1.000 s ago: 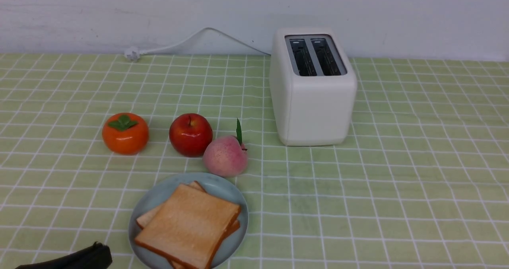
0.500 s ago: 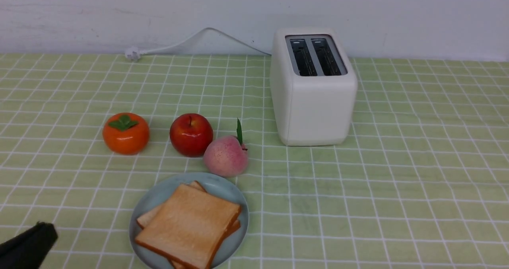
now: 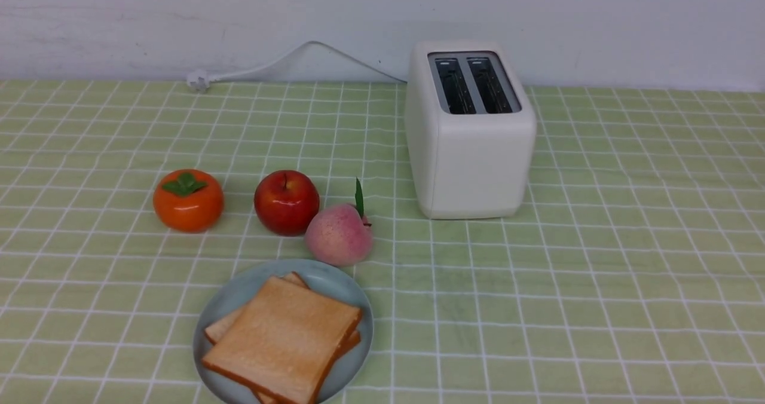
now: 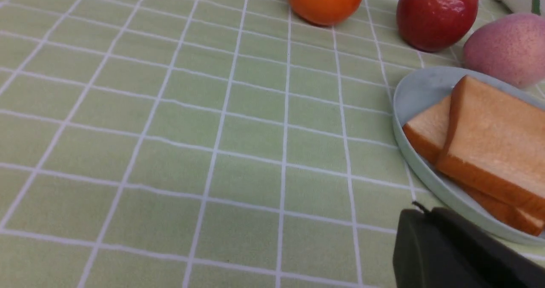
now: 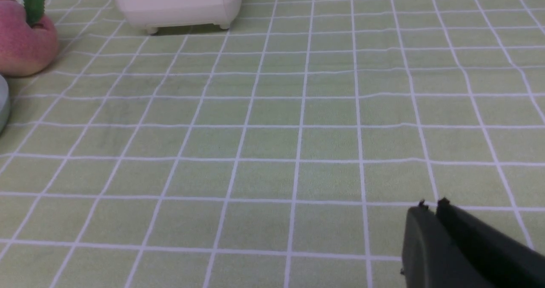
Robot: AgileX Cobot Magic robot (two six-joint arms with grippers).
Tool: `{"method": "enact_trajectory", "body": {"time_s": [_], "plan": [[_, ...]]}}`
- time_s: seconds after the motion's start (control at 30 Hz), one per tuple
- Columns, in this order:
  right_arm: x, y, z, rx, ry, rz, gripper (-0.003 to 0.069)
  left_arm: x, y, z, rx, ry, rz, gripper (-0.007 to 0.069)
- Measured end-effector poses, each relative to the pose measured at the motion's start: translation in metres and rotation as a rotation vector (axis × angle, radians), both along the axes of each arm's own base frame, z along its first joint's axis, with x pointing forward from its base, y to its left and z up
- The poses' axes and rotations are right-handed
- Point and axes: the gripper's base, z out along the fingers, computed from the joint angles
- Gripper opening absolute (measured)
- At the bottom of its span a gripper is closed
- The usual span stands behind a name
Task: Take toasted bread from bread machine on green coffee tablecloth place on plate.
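Task at final step: two toast slices [image 3: 281, 338] stacked on plate [image 4: 419, 87] beside empty, pinched-closed left claw [image 4: 419, 213]; toaster [image 3: 472, 132] slots empty; right claw [image 5: 430, 209] closed, empty; nothing left to fetch.

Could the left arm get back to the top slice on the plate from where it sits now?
Probably yes. The left tool is shut and empty, just off the plate rim, with only bare tablecloth between. The toasted bread lies uncovered; the peach sits beyond the plate's far side.
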Motion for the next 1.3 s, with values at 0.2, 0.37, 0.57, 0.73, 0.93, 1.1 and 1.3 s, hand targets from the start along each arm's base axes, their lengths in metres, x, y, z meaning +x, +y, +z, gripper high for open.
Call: {"method": "enact_trajectory", "body": {"time_s": [0.2, 0.37, 0.57, 0.73, 0.93, 1.1, 1.3], "plan": [[0.0000, 0.0000, 0.0000, 0.000, 0.000, 0.000, 0.0041, 0.0000, -0.0001, 0.0001, -0.031, 0.001, 0.009, -0.0013], [0.0000, 0.0000, 0.0000, 0.000, 0.000, 0.000, 0.0042, 0.0000, -0.0001, 0.0001, -0.033, 0.001, 0.009, -0.0013], [0.0000, 0.0000, 0.0000, 0.000, 0.000, 0.000, 0.0049, 0.0000, -0.0001, 0.0001, -0.033, 0.001, 0.009, -0.0013], [0.0000, 0.0000, 0.0000, 0.000, 0.000, 0.000, 0.0054, 0.0000, -0.0001, 0.0001, -0.033, 0.001, 0.009, -0.0013], [0.0000, 0.0000, 0.0000, 0.000, 0.000, 0.000, 0.0059, 0.0000, -0.0001, 0.0001, -0.033, 0.001, 0.009, -0.0013], [0.0000, 0.0000, 0.0000, 0.001, 0.000, 0.000, 0.0067, 0.0000, -0.0001, 0.0001, -0.033, 0.001, 0.009, -0.0013], [0.0000, 0.0000, 0.0000, 0.001, 0.000, 0.000, 0.0075, 0.0000, -0.0002, 0.0001, -0.034, 0.001, 0.009, -0.0009]]}}
